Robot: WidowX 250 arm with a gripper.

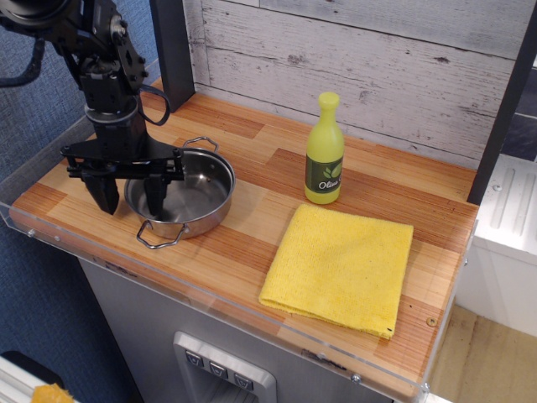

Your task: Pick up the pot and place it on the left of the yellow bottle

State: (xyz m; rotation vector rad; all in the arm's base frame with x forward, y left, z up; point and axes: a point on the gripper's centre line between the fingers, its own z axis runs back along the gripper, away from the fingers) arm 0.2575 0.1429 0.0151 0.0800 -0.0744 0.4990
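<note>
The shiny steel pot (189, 193) with two wire loop handles sits on the wooden counter at the left. The yellow bottle (325, 153) with a dark green label stands upright near the back middle, well to the right of the pot. My black gripper (132, 200) is open and points down over the pot's left rim. One finger (156, 196) is inside the pot and the other finger (107, 196) is outside it, so they straddle the rim. Nothing is gripped.
A flat yellow cloth (340, 267) lies at the front right of the counter (252, 243). A dark post (172, 50) stands at the back left by the plank wall. A clear plastic lip runs along the counter's front and right edges.
</note>
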